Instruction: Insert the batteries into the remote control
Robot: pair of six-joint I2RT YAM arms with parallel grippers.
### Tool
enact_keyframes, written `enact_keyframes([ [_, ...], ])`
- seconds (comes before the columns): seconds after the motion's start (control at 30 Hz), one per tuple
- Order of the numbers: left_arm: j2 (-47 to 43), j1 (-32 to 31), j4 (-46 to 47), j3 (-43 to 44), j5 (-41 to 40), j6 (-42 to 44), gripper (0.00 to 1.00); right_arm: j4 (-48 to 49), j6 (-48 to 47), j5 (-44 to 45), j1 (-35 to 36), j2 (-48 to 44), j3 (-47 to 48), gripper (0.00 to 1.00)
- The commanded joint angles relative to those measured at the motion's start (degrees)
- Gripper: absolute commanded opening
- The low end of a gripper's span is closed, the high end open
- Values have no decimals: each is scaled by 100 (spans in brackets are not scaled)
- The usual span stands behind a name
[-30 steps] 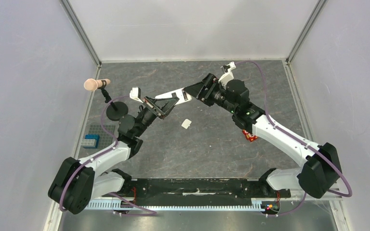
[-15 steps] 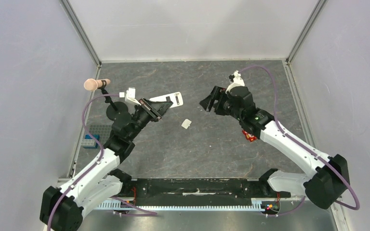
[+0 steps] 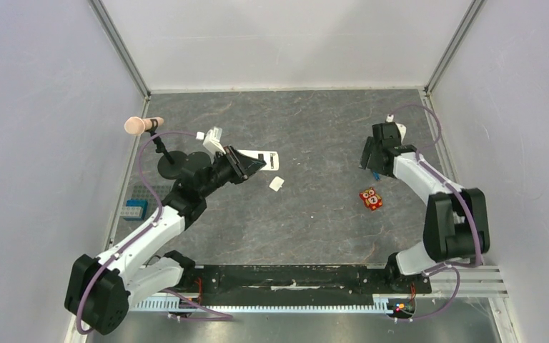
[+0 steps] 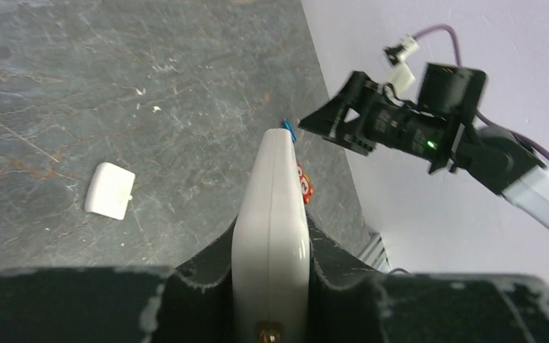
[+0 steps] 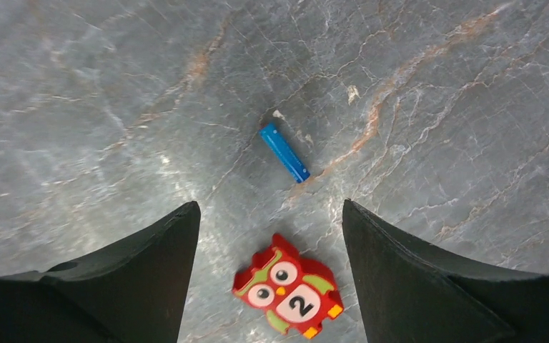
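Note:
My left gripper [image 3: 250,163] is shut on the white remote control [image 3: 266,158] and holds it edge-on above the table; it also shows in the left wrist view [image 4: 271,207] between the jaws. My right gripper [image 3: 367,153] is open and empty at the far right. In the right wrist view its fingers [image 5: 150,271] stand apart above the blue battery [image 5: 284,152], which lies flat on the table. That battery also shows in the top view [image 3: 374,174]. The dark battery is not in view.
A red owl-faced block [image 3: 370,199] lies just near of the blue battery, also in the right wrist view [image 5: 289,294]. A small white cover piece [image 3: 277,184] lies near the remote. A microphone on a black stand [image 3: 174,163] and a grey plate with a blue block [image 3: 134,209] are on the left.
My right gripper has left the remote and swung far right, over the blue battery and owl. My left gripper has carried the remote lower.

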Motion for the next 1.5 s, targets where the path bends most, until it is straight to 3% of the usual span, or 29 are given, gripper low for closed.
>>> enact_keyframes([
  [0.0,131,32,203,424,619,282,2,-141,-701,125,-181,626,466,75],
  [0.33,262,118,72,470,1020,256,2,-168,-1634,-12,-290,1394,722,67],
  [0.5,268,138,162,474,920,144,2,-274,-1662,-520,-536,1727,890,46],
  [0.73,-104,156,-135,471,633,254,2,-281,-1555,-808,-686,1919,828,42],
  [1.13,-414,164,-246,521,620,189,2,-286,-1427,-1505,-702,2140,833,5],
  [1.27,-383,164,-37,371,711,40,2,-126,-1252,-1635,-573,1807,758,0],
  [1.47,-320,159,124,188,640,-4,2,475,-675,-3627,251,770,468,0],
])
